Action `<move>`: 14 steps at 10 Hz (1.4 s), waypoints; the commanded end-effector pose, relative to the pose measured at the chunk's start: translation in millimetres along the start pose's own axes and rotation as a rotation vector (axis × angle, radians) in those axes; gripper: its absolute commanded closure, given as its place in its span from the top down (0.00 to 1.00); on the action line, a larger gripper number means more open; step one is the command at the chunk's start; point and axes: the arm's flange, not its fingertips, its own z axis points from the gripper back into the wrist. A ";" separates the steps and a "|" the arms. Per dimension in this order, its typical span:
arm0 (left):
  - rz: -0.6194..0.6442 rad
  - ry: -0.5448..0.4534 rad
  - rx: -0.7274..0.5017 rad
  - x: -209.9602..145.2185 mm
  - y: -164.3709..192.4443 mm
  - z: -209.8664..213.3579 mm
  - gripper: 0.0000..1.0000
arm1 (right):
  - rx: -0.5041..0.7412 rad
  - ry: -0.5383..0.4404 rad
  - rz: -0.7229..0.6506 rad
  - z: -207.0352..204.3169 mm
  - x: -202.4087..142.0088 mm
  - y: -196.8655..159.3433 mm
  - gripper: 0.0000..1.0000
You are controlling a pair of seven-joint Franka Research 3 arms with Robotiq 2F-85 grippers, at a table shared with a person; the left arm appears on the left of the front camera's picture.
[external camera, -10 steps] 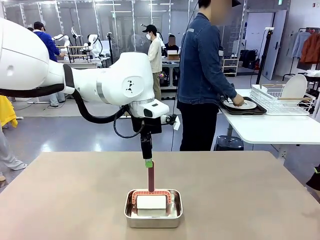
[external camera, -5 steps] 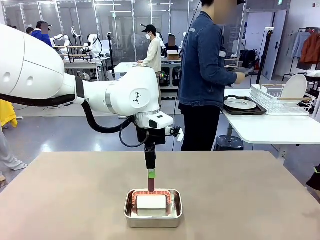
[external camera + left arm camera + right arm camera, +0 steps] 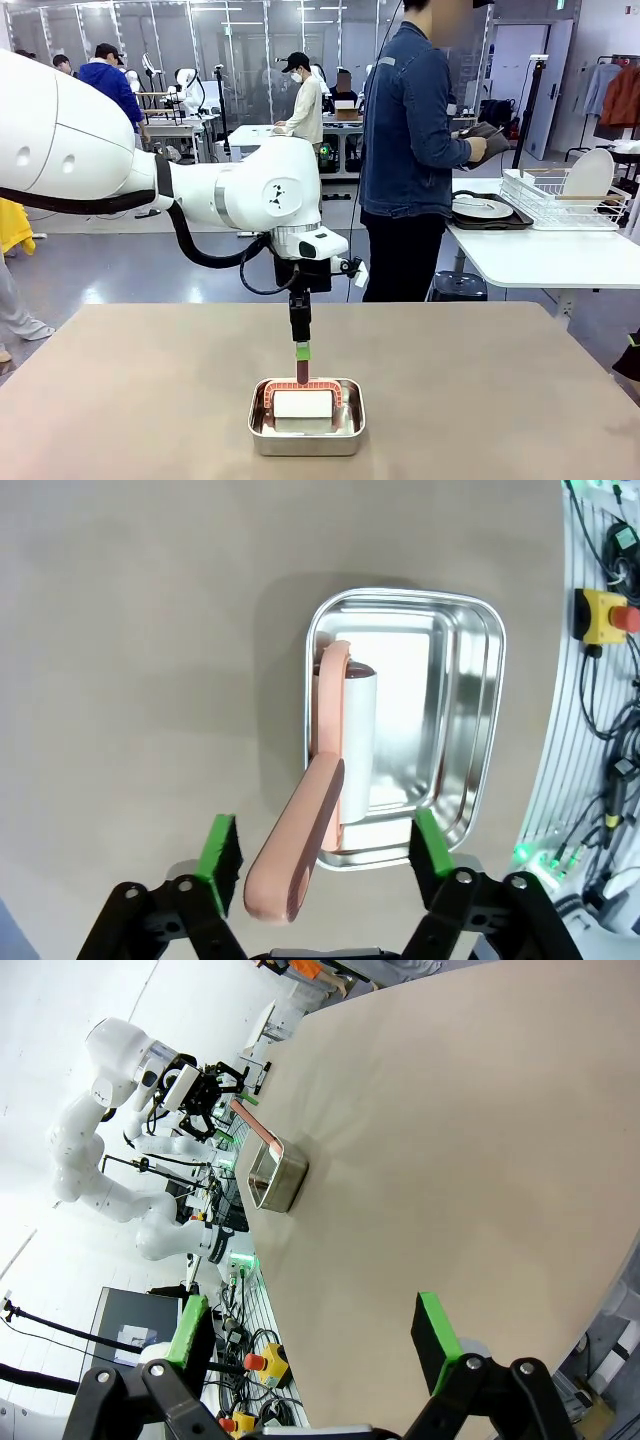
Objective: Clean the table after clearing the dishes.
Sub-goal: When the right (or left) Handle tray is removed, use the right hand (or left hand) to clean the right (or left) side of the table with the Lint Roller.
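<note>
The left gripper (image 3: pixel 323 820) hangs over the beige counter (image 3: pixel 150 400) with its fingers wide. A pink handle (image 3: pixel 295 870) stands between them, bottom middle. Its white roller (image 3: pixel 360 730) lies in a shiny pan (image 3: pixel 470 710). The right gripper (image 3: pixel 315 1335) is wide too. A plate (image 3: pixel 482 208) sits far off, right.

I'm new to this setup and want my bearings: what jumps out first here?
The big white left arm dominates, the left pincer open astride the upright pink handle of a white roller resting in a shiny steel pan on the beige table. Beyond, a person in a denim jacket stands at a white table beside a plate on a dark tray.
</note>
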 end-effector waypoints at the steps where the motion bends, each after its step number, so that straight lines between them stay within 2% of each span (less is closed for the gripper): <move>1: -0.011 0.037 -0.013 3.5 3.2 2.8 0.17 | -0.001 0.000 0.019 -1.9 -2.6 2.9 1.00; 2: -0.014 0.044 -0.016 2.9 3.5 2.4 0.00 | -0.001 0.000 0.019 -1.9 -2.6 2.9 1.00; 4: -0.014 0.046 -0.019 2.8 1.9 2.2 0.00 | -0.001 0.000 0.019 -1.9 -2.6 2.9 1.00; 5: -0.018 0.047 -0.020 3.1 1.0 2.6 0.07 | -0.001 0.000 0.019 -1.9 -2.6 2.9 1.00; 6: -0.022 0.046 -0.019 3.6 -0.9 3.7 0.00 | -0.001 0.000 0.019 -1.9 -2.6 2.9 1.00; 8: -0.013 0.028 -0.018 3.4 -4.3 8.2 0.00 | -0.001 0.000 0.019 -1.9 -2.6 2.9 1.00; 9: -0.005 0.025 -0.024 2.2 -8.4 15.1 0.11 | -0.001 0.000 0.019 -1.9 -2.6 2.9 1.00; 10: 0.023 0.044 -0.009 -6.2 -19.6 32.3 0.11 | -0.001 0.000 0.019 -1.9 -2.6 2.9 1.00; 11: 0.091 0.033 -0.041 -19.8 -32.5 57.2 0.11 | -0.001 0.000 0.019 -1.9 -2.6 2.9 1.00; 12: 0.178 -0.020 -0.059 -36.8 -40.7 82.9 0.11 | -0.001 0.000 0.019 -1.9 -2.6 2.9 1.00; 14: 0.464 -0.165 0.017 -96.8 -38.7 129.4 0.11 | -0.001 0.000 0.019 -1.9 -2.6 2.9 1.00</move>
